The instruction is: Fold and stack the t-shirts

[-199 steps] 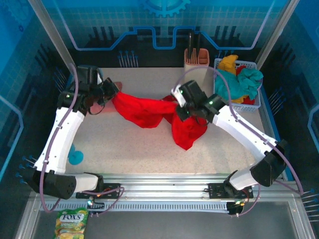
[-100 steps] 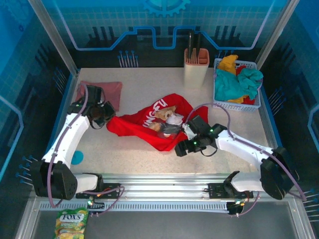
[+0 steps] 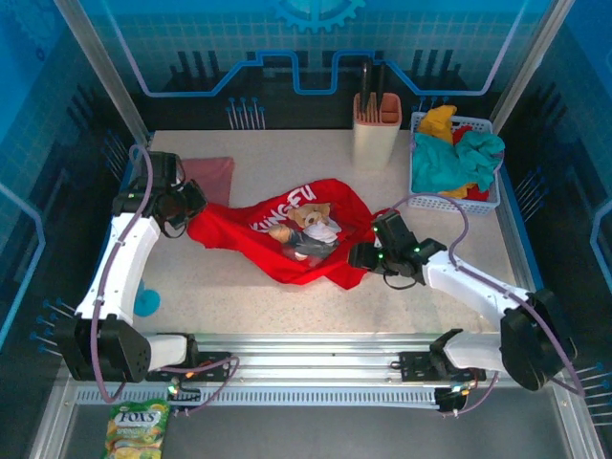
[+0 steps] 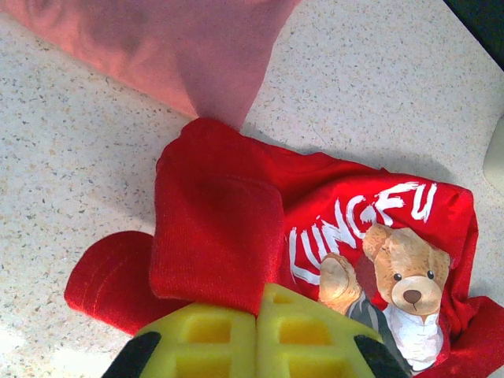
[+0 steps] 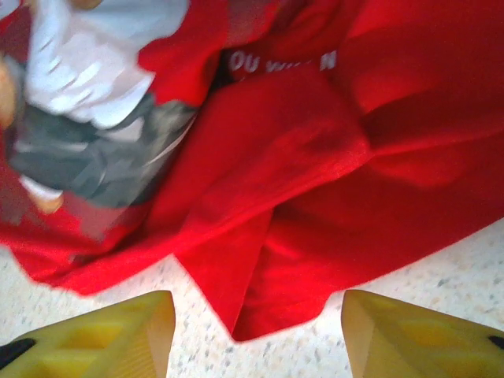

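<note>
The red t-shirt (image 3: 287,234) sprawls on the surface beside the pink t-shirt (image 3: 212,174), its long axis running away from it, near end pinched in the closed left fingers (image 4: 209,339), far hem just ahead of the open right fingers (image 5: 118,331).

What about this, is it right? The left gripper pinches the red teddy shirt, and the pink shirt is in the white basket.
Not quite. The left gripper does pinch the red shirt, but the pink shirt is not in the white basket; it lies on the table near the far left corner, behind the red shirt. The top external view shows it.
</note>
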`<state>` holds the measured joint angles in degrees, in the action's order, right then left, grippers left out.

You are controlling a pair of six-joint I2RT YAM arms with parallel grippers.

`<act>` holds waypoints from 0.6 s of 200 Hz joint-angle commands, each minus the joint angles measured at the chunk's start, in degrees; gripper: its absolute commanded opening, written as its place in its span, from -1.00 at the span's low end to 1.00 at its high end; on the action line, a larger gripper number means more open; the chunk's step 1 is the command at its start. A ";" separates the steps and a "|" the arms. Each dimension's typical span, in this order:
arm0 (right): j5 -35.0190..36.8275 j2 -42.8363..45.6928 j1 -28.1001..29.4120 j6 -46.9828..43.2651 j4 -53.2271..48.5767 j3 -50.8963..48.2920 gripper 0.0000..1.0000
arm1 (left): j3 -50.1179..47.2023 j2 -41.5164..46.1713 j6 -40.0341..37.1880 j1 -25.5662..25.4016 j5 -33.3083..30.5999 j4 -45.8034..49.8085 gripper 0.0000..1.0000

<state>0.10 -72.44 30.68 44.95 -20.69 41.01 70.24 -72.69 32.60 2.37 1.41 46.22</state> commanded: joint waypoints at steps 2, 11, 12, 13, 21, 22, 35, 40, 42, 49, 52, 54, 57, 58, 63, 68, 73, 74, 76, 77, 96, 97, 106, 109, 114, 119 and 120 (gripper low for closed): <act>4.04 -3.83 -1.37 3.49 3.64 0.32 0.17 | 0.21 0.85 -0.97 0.53 1.86 0.15 -1.00; 4.06 -5.45 -2.10 4.11 3.51 0.44 0.19 | -0.21 1.13 -0.79 0.53 2.09 -0.04 -1.00; 4.00 -5.66 -2.19 4.15 3.71 0.37 0.19 | -0.20 1.14 -0.78 0.53 2.10 -0.06 -1.00; 3.89 -5.76 -2.24 4.21 3.89 0.33 0.19 | -0.19 1.18 -0.78 0.53 2.15 -0.07 -1.00; 2.95 -6.64 -2.66 4.10 5.91 -0.20 0.19 | -0.41 1.35 -0.78 0.53 2.28 -0.01 -1.00; 2.87 -6.73 -2.74 4.18 6.14 -0.22 0.19 | -0.41 1.38 -0.78 0.53 2.33 0.00 -1.00; 2.84 -8.11 -3.14 4.26 7.98 -0.34 0.20 | -0.75 1.72 -0.97 0.56 2.13 0.02 -1.00; 3.12 -8.75 -3.37 4.24 8.16 -0.05 0.20 | -0.89 1.91 -1.12 0.52 1.96 0.10 -1.00; 3.21 -9.05 -3.46 4.26 8.19 0.05 0.20 | -0.94 1.97 -1.18 0.53 1.96 0.12 -1.00; 2.97 -10.12 -3.95 4.22 8.48 0.49 0.20 | -0.98 2.02 -1.21 0.53 1.85 0.19 -1.00; 2.75 -10.53 -4.09 4.22 8.76 0.67 0.19 | -1.05 2.17 -1.16 0.53 1.89 0.19 -1.00; 2.52 -10.83 -4.12 4.21 8.98 0.81 0.18 | -1.06 2.24 -1.21 0.53 1.88 0.19 -1.00; 2.28 -11.16 -4.21 4.24 9.33 0.98 0.17 | -1.20 2.28 -1.22 0.53 1.89 0.19 -1.00; 2.19 -11.28 -4.26 4.21 9.43 1.03 0.17 | -1.18 2.28 -1.22 0.53 1.87 0.19 -1.00; 1.98 -11.70 -4.18 4.31 9.73 1.36 0.14 | -1.25 2.37 -1.14 0.53 1.93 0.19 -1.00; 2.07 -11.91 -4.12 4.43 10.11 1.52 0.11 | -1.38 2.46 -1.07 0.57 2.00 0.19 -1.00; 2.20 -12.02 -3.99 4.62 10.63 1.55 0.08 | -1.51 2.52 -0.98 0.53 2.10 0.19 -1.00; 2.24 -12.06 -3.98 4.67 10.74 1.54 0.07 | -1.51 2.53 -0.97 0.53 2.15 0.19 -1.00; 2.27 -12.09 -3.90 4.74 10.97 1.57 0.06 | -1.59 2.55 -0.92 0.53 2.18 0.19 -1.00; 2.31 -12.10 -3.88 4.77 11.04 1.55 0.05 | -1.59 2.55 -0.89 0.53 2.23 0.19 -1.00; 2.64 -12.87 -3.85 5.08 11.72 2.11 -0.04 | -2.07 2.80 -0.62 0.53 2.46 0.03 -1.00; 2.63 -12.93 -3.86 5.07 11.68 2.12 -0.04 | -2.10 2.85 -0.61 0.53 2.46 0.02 -1.00; 2.46 -13.37 -3.87 4.94 11.64 2.60 -0.10 | -2.37 3.04 -0.61 0.53 2.37 -0.15 -1.00; 2.39 -13.46 -3.87 4.84 11.63 2.80 -0.11 | -2.46 3.02 -0.61 0.53 2.37 -0.20 -1.00; 2.45 -13.61 -3.80 4.87 11.64 2.97 -0.13 | -2.62 3.15 -0.51 0.53 2.36 -0.25 -1.00; 2.49 -13.81 -3.85 4.82 11.76 3.09 -0.15 | -2.65 3.09 -0.54 0.53 2.38 -0.29 -1.00; 2.56 -13.84 -3.86 4.81 11.79 3.14 -0.15 | -2.69 3.13 -0.53 0.53 2.37 -0.27 -1.00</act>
<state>1.98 -85.01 27.27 49.25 -10.87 41.91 68.69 -71.26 32.62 2.48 2.70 46.11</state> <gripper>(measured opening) 0.449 0.052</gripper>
